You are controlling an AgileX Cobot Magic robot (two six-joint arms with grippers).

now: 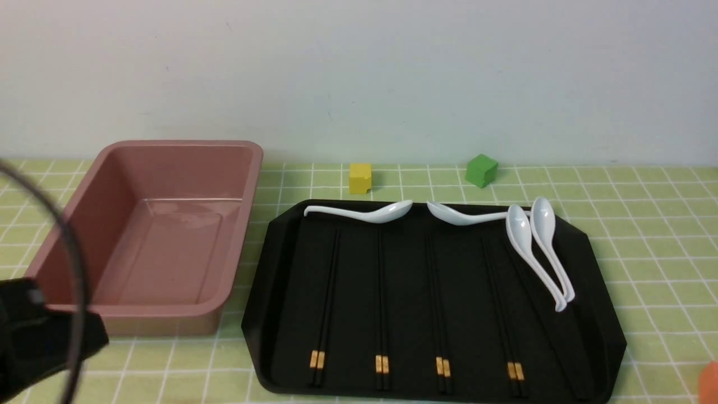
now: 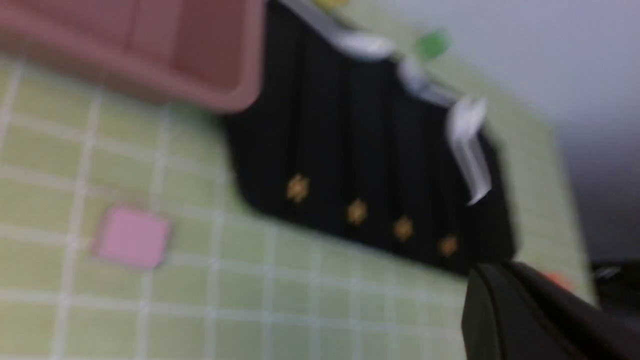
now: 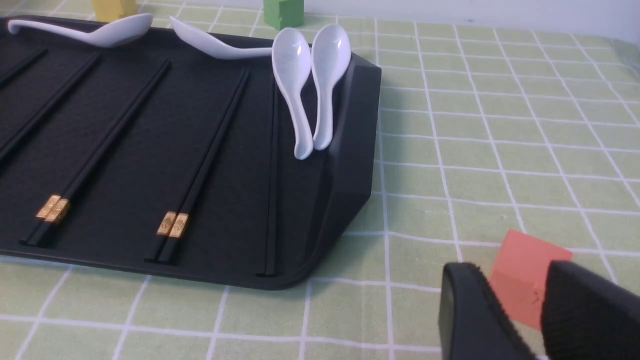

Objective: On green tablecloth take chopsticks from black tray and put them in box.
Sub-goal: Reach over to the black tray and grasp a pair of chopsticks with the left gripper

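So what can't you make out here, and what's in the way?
- Left wrist view: all blurred; the pink square could be a block or a flat piece.
- Front view: the orange thing is cut off by the right edge.
- Front view: the left arm hides the box at its near left corner.
- Right wrist view: the right claw is cut off by the bottom edge.

No legible text, numbers, brands or signs in any view. Gold bands [image 3: 173, 225] on the chopsticks [image 3: 201, 165], at the 6 o'clock end of the black tray [image 3: 350, 150], bear a faint embossed mark, too small to read.
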